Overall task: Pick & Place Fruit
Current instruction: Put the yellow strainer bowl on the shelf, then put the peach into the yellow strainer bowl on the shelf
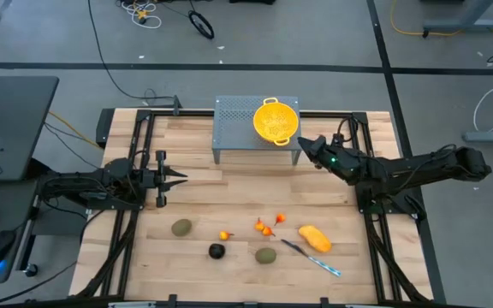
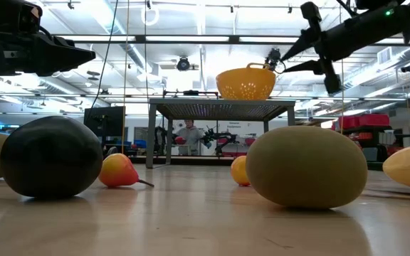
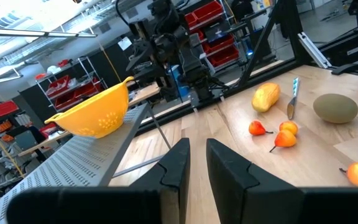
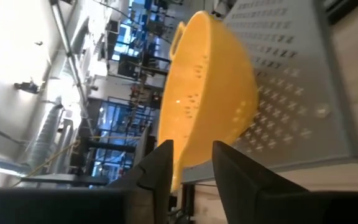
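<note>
The fruit lies on the wooden table's near half. There are two olive-green ovals (image 1: pixel 181 228) (image 1: pixel 266 255), a black ball (image 1: pixel 217 251), a yellow-orange oblong (image 1: pixel 315 238) and small orange pieces (image 1: pixel 264 227). No gripper is near any of it. My right gripper (image 1: pixel 301 142) stands open and roughly level at the near rim of the yellow colander (image 1: pixel 276 120). The colander sits upright on a grey perforated stand (image 1: pixel 234 128) at the table's far side. My left gripper (image 1: pixel 183 178) waits at the table's left, level, with a narrow gap between its fingers (image 3: pixel 179 165) and nothing in it. My right gripper (image 4: pixel 193 168) has its fingers just short of the colander's near rim (image 4: pixel 178 177), coming level from the table's right. The colander stands upright on the stand.
A silver-and-blue knife (image 1: pixel 311 257) lies beside the oblong fruit. The black frame rails (image 1: pixel 135 171) run along the table's left and right edges. Bare wood lies between the stand and the fruit.
</note>
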You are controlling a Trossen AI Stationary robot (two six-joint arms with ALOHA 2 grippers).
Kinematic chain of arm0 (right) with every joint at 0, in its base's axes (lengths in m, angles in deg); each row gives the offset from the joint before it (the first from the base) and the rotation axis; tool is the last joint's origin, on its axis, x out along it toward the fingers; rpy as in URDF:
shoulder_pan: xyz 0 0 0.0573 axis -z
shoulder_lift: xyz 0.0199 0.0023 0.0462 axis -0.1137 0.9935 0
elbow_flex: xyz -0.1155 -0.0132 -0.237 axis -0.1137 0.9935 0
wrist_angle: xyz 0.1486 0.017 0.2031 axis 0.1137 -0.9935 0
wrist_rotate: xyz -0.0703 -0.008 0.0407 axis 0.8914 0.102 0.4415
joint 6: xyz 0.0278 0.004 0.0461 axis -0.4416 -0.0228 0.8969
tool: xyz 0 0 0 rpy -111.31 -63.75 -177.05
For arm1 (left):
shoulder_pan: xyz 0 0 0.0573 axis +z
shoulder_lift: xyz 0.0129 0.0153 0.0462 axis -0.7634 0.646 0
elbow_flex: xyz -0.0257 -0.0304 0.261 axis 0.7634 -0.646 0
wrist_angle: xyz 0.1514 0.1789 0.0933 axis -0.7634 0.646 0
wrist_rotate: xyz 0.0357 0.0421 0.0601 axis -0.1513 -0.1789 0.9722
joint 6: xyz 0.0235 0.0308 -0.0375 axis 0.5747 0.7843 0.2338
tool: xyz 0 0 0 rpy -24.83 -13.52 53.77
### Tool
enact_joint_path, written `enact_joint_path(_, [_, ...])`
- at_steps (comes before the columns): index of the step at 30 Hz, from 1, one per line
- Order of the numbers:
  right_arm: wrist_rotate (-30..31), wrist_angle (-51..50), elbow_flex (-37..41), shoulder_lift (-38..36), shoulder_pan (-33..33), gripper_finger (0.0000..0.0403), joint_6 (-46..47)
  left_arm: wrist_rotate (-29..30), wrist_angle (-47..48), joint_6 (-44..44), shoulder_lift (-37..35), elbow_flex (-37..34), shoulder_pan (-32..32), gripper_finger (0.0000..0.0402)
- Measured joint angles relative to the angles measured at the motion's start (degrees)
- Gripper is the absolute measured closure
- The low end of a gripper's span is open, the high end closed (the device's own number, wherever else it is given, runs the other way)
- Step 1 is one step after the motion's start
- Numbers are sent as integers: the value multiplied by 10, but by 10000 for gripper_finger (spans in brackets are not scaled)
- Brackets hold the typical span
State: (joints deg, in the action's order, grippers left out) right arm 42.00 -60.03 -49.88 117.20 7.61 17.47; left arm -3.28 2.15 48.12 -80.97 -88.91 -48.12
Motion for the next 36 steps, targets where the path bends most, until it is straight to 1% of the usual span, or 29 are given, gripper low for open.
enact_joint_path(3, [0,-24,0,-10,0,314,8,0,0,0,0,0,0,338])
enact_joint_path(8, [-4,-33,0,-5,1,354,17,0,0,0,0,0,0,338])
enact_joint_path(16, [-6,-32,0,17,1,388,24,0,0,0,0,0,0,338])
enact_joint_path(21, [-9,-11,0,33,6,396,27,0,0,0,0,0,0,338])
enact_joint_path(29, [-59,25,0,63,44,398,20,0,0,0,0,0,0,338])
enact_joint_path(33, [-71,45,0,70,54,398,14,0,0,0,0,0,0,338])
enact_joint_path(36, [-102,53,0,77,63,398,7,0,0,0,0,0,0,338])
